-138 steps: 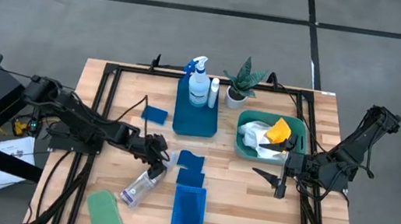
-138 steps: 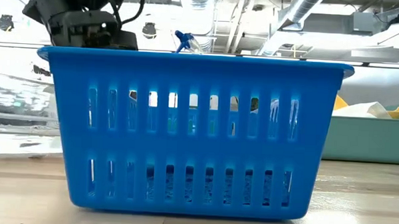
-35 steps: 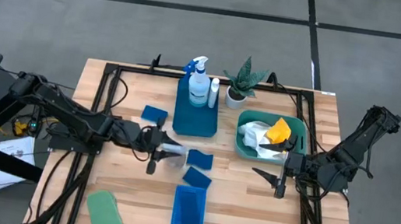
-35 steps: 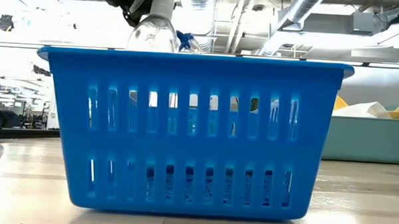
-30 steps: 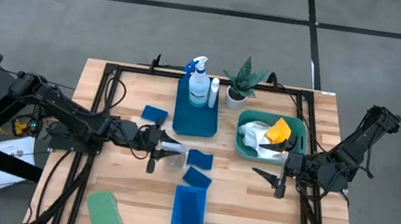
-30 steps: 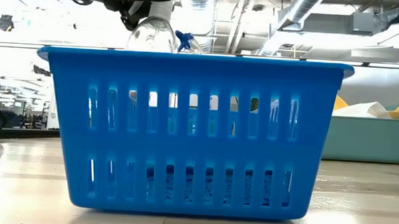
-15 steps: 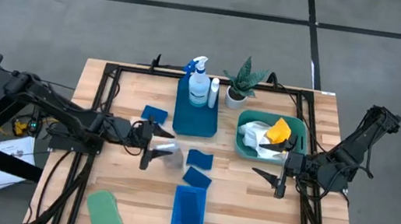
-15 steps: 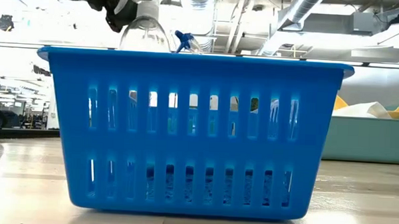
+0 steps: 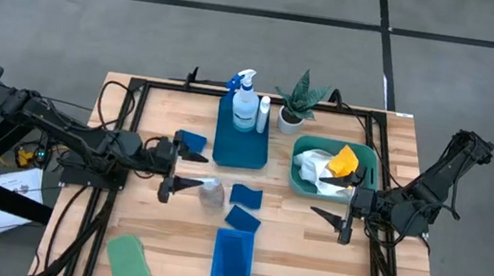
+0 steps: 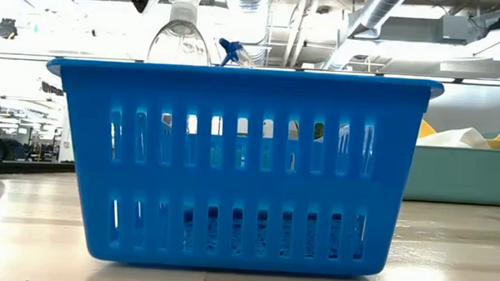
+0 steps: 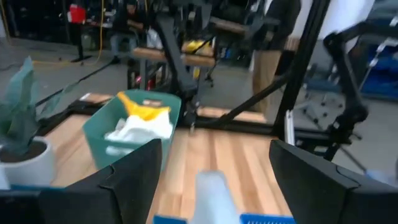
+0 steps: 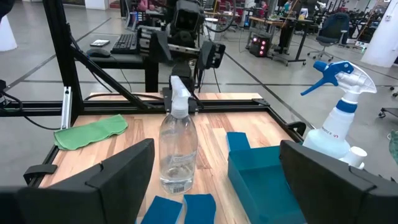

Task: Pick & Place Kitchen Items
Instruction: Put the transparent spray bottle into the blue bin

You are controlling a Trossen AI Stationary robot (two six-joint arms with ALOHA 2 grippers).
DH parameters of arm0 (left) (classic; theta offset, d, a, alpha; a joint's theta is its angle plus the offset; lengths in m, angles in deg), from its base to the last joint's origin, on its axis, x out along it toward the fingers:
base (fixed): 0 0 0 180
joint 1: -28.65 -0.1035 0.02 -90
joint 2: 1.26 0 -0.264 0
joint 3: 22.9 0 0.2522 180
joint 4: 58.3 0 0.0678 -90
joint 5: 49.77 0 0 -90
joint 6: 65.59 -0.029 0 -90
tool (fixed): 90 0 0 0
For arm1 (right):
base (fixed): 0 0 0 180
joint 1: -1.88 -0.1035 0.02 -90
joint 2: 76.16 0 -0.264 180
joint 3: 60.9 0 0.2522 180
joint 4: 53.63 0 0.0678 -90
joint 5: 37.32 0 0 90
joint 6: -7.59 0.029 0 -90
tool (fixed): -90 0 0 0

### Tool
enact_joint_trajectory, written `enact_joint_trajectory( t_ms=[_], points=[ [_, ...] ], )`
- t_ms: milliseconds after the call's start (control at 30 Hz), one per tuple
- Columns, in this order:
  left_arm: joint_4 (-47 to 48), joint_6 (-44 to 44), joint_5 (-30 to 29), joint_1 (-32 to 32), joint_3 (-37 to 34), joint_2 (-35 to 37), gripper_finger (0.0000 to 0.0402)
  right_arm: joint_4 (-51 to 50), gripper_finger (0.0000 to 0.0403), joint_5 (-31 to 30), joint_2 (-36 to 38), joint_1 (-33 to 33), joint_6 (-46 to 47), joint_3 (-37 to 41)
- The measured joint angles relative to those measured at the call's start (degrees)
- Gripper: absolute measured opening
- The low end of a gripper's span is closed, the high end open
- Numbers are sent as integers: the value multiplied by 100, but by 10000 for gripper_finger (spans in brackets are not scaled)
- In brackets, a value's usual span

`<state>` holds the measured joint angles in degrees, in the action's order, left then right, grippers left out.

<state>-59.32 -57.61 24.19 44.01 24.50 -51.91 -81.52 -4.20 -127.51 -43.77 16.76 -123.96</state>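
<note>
On the wooden bench (image 9: 308,253), the clear plastic bottle (image 9: 211,192) stands upright at frame centre-left, just beside the spread jaws of the left gripper (image 9: 186,169), so any sideways swing could topple it; the right gripper (image 9: 333,200) waits at right, jaws spread.

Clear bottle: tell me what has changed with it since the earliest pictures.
The clear plastic bottle, first lying near the table's front left, was carried toward the middle and stood upright beside the blue sponges. The left gripper has let it go, opened, and drawn back to its left. The right gripper, the teal tub, the green cloth and the spray bottle stayed put.
</note>
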Motion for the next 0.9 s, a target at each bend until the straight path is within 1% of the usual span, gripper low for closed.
enact_joint_trajectory(
  t_ms=[133, 267, 400, 567, 733, 833, 900],
  points=[
    [61, -16, 63, 1, 247, -57, 294, 0, 336, 0, 0, -1, -2, 0],
    [836, -37, 63, 1, 786, -335, 294, 0, 336, 0, 0, -1, -9, 0],
    [1632, -21, 67, 1, 1514, -881, 294, -2, 336, 0, 0, -2, -11, 0],
    [3246, 9, 81, 1, 2753, -1700, 294, -8, 336, 0, 0, -2, -9, 0],
    [4886, 434, 80, -10, 3999, -2458, 294, -40, 336, 0, 0, 0, -7, 0],
    [5640, 742, 89, -34, 4597, -2801, 294, -44, 336, 0, 0, 0, -9, 0],
    [5967, 893, 93, -69, 4859, -2972, 294, -44, 336, 0, 0, -1, -9, 0]
  ],
)
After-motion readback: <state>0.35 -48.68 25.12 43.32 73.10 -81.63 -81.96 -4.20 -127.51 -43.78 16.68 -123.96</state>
